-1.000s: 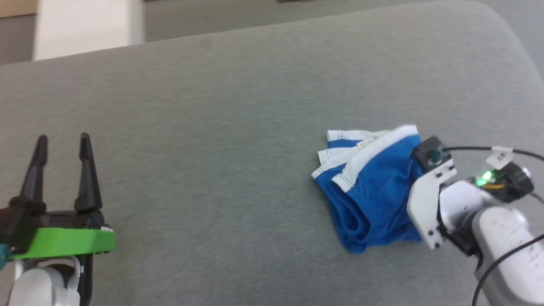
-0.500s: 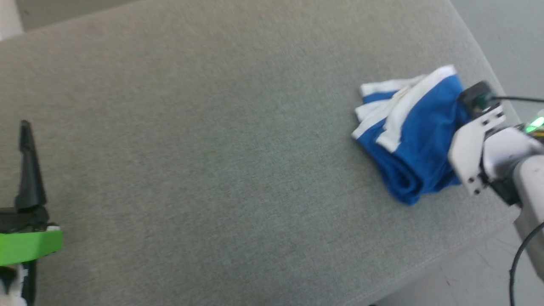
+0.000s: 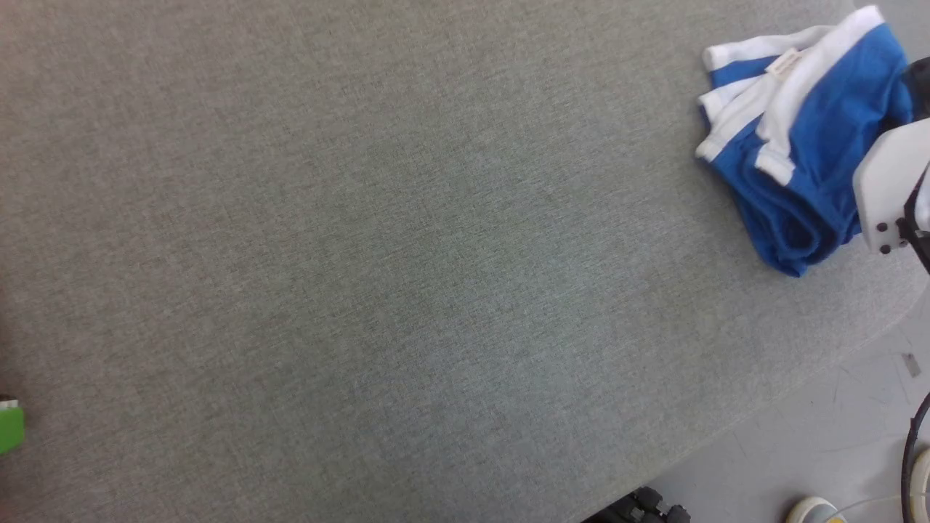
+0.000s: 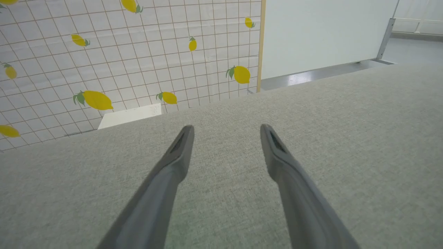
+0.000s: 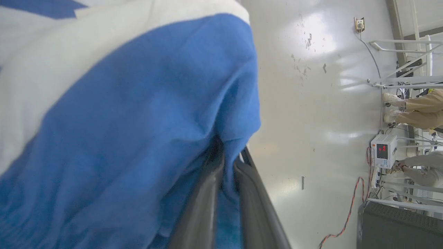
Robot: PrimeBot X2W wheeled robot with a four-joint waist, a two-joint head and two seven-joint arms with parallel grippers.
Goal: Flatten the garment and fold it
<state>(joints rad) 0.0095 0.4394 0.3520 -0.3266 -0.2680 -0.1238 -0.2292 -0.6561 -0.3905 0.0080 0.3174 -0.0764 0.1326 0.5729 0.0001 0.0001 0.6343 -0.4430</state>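
Garment sat bunched at the upper right, near the edge of the grey pad. The right gripper pinched just a thin fold, so it could slip off. The left gripper stood wide, empty.

You see garment: soft knit cloth, matt, blue body and white bands alike; in right wrist view you get fine fuzzy nap. Your grey pad: woven fabric, matt, slightly rough weave. Fingers of left gripper: dark plastic look, matt, smooth. Fingers of right gripper: same dark stuff, faint sheen along edges. White wrist bracket: smooth, hard, plastic look. Floor: pale, glossy, throws light back at you. Lemon-print wall sheet: smooth, faintly creased.
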